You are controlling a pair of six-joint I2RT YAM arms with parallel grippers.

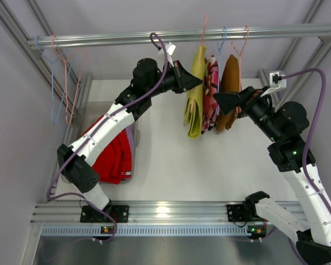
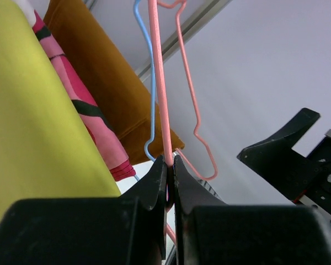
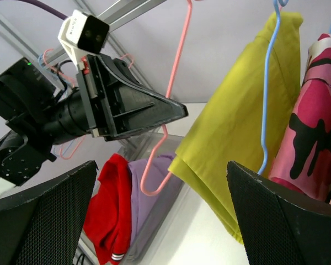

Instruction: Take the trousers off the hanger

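The yellow-green trousers point(image 1: 195, 94) hang folded over a pink hanger point(image 1: 203, 30) on the rail; they also show in the left wrist view point(image 2: 33, 138) and the right wrist view point(image 3: 237, 127). My left gripper point(image 1: 198, 83) is shut on the pink hanger's wire point(image 2: 161, 99), just in front of the cloth. My right gripper point(image 1: 218, 99) is open and empty, its fingers point(image 3: 44, 221) spread wide, facing the trousers from the right. The red trousers point(image 1: 113, 157) and lilac trousers point(image 3: 149, 182) lie in a bin at the left.
A pink patterned garment point(image 1: 211, 94) on a blue hanger point(image 3: 267, 99) and a brown garment point(image 1: 230, 88) hang right of the yellow-green trousers. Empty hangers point(image 1: 63, 83) hang at the rail's left end. The clear bin point(image 1: 91, 110) stands at the table's left.
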